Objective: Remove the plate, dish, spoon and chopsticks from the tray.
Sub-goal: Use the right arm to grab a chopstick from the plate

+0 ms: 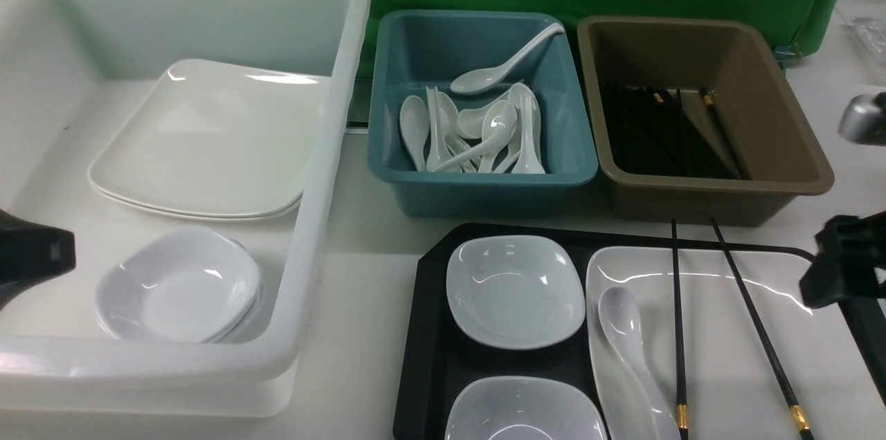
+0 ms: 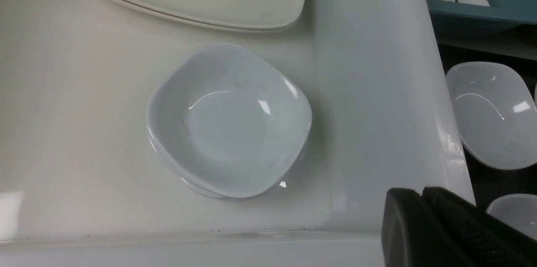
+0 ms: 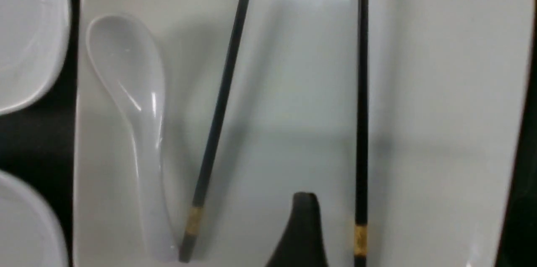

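The black tray [image 1: 429, 329] holds two small white dishes, one farther [image 1: 516, 291] and one nearer [image 1: 522, 412], and the large white plate [image 1: 720, 357]. On the plate lie the white spoon [image 1: 626, 336] and two black chopsticks [image 1: 677, 315] with gold bands. My right gripper [image 1: 841, 267] hovers over the plate's right end. It is open and empty. In the right wrist view one finger [image 3: 304, 221] shows between the two chopsticks [image 3: 361, 90], with the spoon [image 3: 130, 90] at the left on the plate [image 3: 440, 90]. My left gripper [image 2: 421, 193] is shut and empty over the white tub's near rim.
A big white tub [image 1: 332, 149] at the left holds stacked plates [image 1: 208, 142] and stacked small dishes [image 1: 180, 284]. A teal bin [image 1: 484, 177] holds several spoons. A brown tub [image 1: 720, 184] holds chopsticks. Both stand just behind the tray.
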Controlling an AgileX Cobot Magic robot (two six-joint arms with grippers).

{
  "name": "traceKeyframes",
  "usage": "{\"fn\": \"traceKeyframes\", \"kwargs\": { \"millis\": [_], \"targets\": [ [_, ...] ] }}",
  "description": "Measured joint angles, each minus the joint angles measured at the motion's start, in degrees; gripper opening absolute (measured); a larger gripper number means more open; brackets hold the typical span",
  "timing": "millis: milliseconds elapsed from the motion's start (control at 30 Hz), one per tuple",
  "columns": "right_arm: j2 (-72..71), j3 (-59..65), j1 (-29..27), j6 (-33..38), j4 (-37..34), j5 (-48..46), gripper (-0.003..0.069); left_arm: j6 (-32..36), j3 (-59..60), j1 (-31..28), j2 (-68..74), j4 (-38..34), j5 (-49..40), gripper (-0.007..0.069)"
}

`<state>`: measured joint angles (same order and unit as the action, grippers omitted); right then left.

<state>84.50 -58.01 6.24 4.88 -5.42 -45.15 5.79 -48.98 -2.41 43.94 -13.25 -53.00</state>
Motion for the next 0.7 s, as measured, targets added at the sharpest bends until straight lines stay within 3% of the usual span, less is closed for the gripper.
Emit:
{"fn": "traceKeyframes", "kwargs": {
  "millis": [167,500,600,700],
  "targets": [
    [8.6,0.0,3.5,-1.7,4.6,6.9,0.0597,0.0,0.0,0.0,0.0,0.0,-0.3,0.0017],
    [16.3,0.0,3.9,-4.4,7.2,12.8,0.054,0.0,0.0,0.0,0.0,-0.5,-0.5,0.0017],
    [17.1,0.0,3.9,-4.4,7.2,12.8,0.0463,0.2,0.0,0.0,0.0,-1.4,-0.4,0.0017],
    [17.3,-0.1,3.9,-4.4,7.1,12.5,0.0307,0.9,0.0,0.0,0.0,-2.2,-0.4,0.0017]
  ]
}}
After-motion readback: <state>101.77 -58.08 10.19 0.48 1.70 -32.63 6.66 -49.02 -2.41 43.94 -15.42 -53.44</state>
